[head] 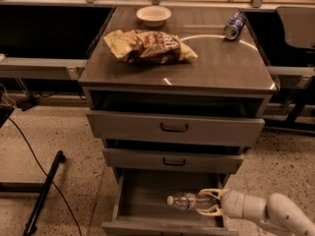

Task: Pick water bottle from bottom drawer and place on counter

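The water bottle is held on its side above the floor of the open bottom drawer, white cap pointing left. My gripper reaches in from the right on a white arm, with one finger above the bottle's right end and one below it. The fingers hold the bottle. The counter is the glossy dark top of the cabinet above.
On the counter lie a chip bag, a white bowl at the back and a blue soda can on its side at the back right. The two upper drawers stand slightly out. A black cable and stand leg cross the floor at left.
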{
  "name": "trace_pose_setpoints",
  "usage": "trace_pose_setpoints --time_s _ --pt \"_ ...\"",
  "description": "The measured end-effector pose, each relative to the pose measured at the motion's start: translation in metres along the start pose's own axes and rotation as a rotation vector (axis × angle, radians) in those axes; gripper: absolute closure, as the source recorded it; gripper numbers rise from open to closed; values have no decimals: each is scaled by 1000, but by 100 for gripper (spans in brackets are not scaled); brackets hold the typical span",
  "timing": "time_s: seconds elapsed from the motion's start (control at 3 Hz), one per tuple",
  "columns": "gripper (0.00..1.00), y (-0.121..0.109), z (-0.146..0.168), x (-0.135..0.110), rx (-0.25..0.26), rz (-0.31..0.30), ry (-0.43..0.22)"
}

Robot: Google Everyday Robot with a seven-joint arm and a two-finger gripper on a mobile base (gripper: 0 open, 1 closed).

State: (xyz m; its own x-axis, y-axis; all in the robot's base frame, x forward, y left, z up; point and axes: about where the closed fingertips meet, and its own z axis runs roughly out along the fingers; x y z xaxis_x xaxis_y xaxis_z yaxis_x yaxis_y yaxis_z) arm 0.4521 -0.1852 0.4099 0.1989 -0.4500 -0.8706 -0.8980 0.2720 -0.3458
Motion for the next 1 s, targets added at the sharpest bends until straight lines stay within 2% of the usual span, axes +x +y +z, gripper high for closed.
trace_pose_setpoints --time_s 0.33,0.67,1.0 --pt "100 -19 -31 -26 -21 -11 32" --pt "100 -41 -74 -59 -8 -18 73" --pt "100 -58 -117 -96 34 -36 139"
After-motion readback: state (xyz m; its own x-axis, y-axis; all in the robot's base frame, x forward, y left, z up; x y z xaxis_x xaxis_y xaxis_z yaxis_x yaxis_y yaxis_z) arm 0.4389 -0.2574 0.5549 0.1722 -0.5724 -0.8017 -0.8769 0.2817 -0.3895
